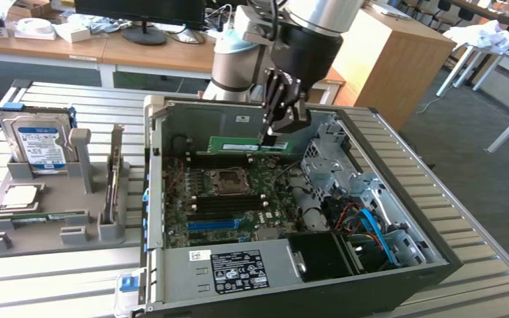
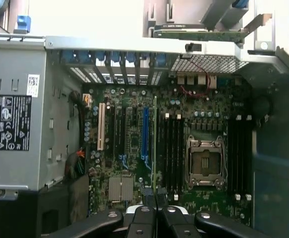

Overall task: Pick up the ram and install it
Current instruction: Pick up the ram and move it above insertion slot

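The ram (image 1: 241, 146), a long green stick, hangs level above the motherboard (image 1: 228, 199) inside the open computer case (image 1: 396, 218). My gripper (image 1: 274, 141) is shut on its end toward the exterior view's right. In the wrist view the ram (image 2: 155, 139) shows edge-on as a thin green line running away from my gripper (image 2: 155, 196). It lies between the blue card slot (image 2: 145, 134) and a bank of black memory slots (image 2: 172, 153), apart from the board. The empty processor socket (image 2: 205, 161) sits beyond those slots.
A grey holder (image 1: 51, 232) on the exterior view's left carries a blue-labelled hard drive (image 1: 40, 149), a silver processor chip (image 1: 18, 197), a second green stick (image 1: 38, 216) and an upright card (image 1: 113, 179). The power supply (image 1: 228, 268) and drive cages (image 1: 334, 165) crowd the case.
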`<state>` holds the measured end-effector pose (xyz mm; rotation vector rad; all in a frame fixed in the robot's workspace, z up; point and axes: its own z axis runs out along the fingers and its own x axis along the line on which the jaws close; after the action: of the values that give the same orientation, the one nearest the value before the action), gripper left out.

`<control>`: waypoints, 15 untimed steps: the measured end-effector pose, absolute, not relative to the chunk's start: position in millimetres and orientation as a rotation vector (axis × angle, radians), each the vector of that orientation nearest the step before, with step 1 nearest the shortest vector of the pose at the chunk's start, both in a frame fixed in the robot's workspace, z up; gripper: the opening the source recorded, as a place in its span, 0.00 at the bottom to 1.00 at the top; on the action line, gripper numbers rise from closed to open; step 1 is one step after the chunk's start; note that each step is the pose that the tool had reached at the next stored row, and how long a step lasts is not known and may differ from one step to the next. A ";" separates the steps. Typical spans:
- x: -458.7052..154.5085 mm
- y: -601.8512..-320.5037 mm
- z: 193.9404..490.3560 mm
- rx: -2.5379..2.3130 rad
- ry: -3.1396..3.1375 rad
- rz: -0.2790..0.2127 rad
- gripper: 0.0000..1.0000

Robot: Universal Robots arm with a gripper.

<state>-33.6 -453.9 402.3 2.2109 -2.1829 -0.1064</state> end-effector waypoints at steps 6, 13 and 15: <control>-26.9 -454.0 402.3 2.211 -2.183 -0.107 0.12; -26.8 -452.4 402.2 2.211 -2.183 -0.107 0.12; -26.9 -450.6 402.1 2.211 -2.183 -0.107 0.12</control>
<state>-26.9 -450.6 402.1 2.2110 -2.1829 -0.1065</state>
